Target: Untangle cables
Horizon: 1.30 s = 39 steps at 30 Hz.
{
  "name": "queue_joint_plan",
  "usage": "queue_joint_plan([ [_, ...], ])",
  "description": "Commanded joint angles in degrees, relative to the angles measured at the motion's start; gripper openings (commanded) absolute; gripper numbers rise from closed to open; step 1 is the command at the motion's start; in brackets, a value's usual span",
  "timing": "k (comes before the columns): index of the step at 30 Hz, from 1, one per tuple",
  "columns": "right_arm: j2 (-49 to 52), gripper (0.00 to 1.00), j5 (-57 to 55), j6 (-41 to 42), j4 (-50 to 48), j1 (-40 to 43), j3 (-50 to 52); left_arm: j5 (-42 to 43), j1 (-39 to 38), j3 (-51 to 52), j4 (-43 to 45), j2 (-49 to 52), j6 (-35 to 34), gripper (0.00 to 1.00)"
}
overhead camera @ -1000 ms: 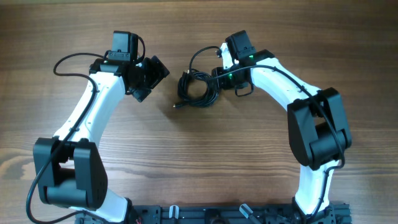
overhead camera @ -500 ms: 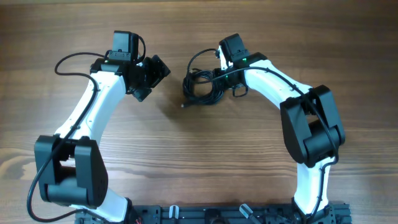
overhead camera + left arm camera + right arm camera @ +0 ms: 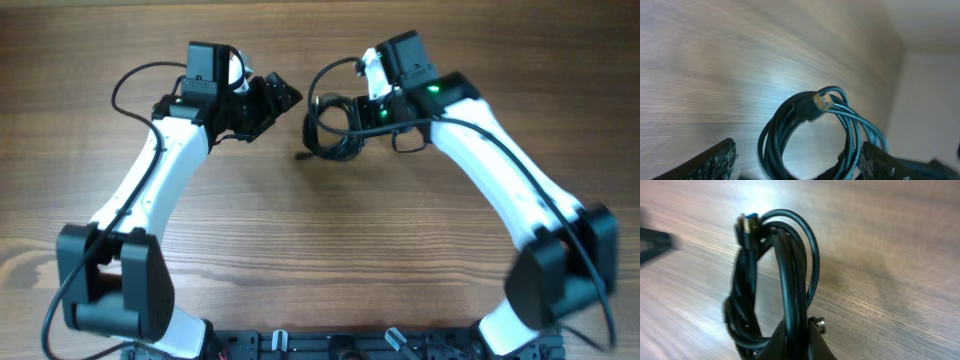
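Overhead, the cables (image 3: 325, 130) show as one small black coil near the far middle of the wooden table (image 3: 320, 250), between the two grippers. Several loops are wound together into a single ring, and a short tail reaches toward the near side. The right wrist view shows the strands bunched tightly side by side, with a plug end (image 3: 744, 226) poking out at the top of the bundle and a second small connector low beside the fingers. How many separate cords there are cannot be told.

The right gripper (image 3: 362, 113) is clamped on the right edge of the coil, the strands running straight down into its pinched fingers. Whether the bundle is fully off the wood or partly resting on it is not clear. The left gripper (image 3: 282, 95) hangs just beside the coil's left edge with its jaws spread wide and nothing in them. In its own view the ring lies ahead of the two fingers, untouched.

As a judgement, the task is barely begun. One side is grasped, but no loop is drawn out and no cord lies apart from the rest. Left to do: a second grip on the opposite side, pulling the loops open, freeing the plug ends and laying each cord out singly.
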State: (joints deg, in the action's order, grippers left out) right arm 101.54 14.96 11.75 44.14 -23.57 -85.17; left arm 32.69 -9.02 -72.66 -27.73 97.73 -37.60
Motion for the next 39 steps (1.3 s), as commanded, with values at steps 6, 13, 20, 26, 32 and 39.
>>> queue_joint_plan([
  [6, -8.4, 0.04, 7.5, -1.8, 5.0, 0.0, -0.7, 26.6, 7.0, -0.9, 0.1, -5.9, 22.5, 0.80],
  [13, -8.4, 0.04, 7.5, -1.2, 5.7, 0.0, -0.7, 11.5, 5.3, -0.7, -14.0, -5.8, 23.6, 0.66],
  [20, -8.4, 0.04, 7.4, 0.4, 5.4, 0.0, -0.7, -3.1, -2.6, -0.7, -19.3, -5.6, -3.1, 0.50],
  [26, -8.4, 0.04, 7.4, 0.4, 5.4, 0.0, -0.7, -6.0, -6.4, -0.7, -17.3, -1.9, -7.6, 0.41],
  [32, -8.4, 0.04, 7.4, 0.4, 5.4, 0.0, -0.7, -6.0, -8.1, -0.6, -15.0, 3.4, -9.4, 0.40],
  [39, -8.4, 0.04, 7.4, 0.9, 5.4, 0.0, -0.7, -3.8, -10.4, -0.6, -6.6, 4.7, -8.8, 0.47],
])
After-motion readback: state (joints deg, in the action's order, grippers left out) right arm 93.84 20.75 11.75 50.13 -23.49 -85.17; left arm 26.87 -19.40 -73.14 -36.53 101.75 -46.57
